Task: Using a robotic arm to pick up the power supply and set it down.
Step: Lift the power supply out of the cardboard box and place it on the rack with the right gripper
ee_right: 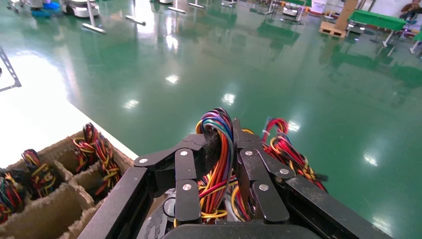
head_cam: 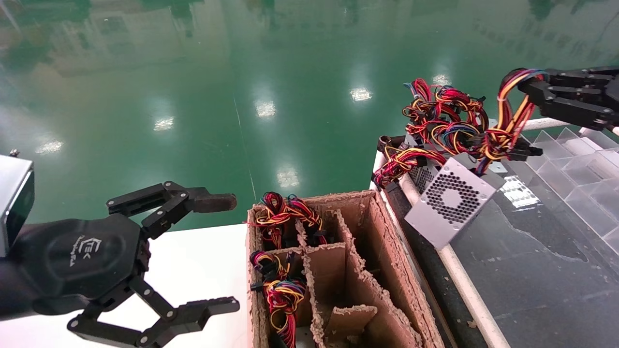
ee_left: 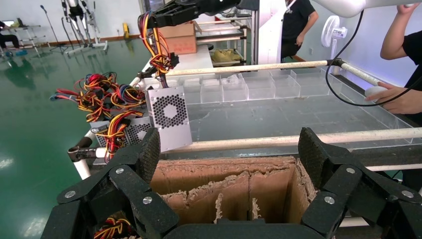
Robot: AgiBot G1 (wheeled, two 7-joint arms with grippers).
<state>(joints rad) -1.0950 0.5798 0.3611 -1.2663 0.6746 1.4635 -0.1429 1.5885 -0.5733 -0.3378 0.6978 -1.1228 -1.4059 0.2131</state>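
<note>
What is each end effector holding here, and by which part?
The right end effector is shut on the power supply's wire bundle; the power supply hangs tilted below it. The left end effector is open, holding nothing.

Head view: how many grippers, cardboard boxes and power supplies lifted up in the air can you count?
Grippers: 2, the left gripper open and the right gripper shut on the wires
Cardboard box: 1
Power supply hanging in the air: 1
Total: 4
</note>
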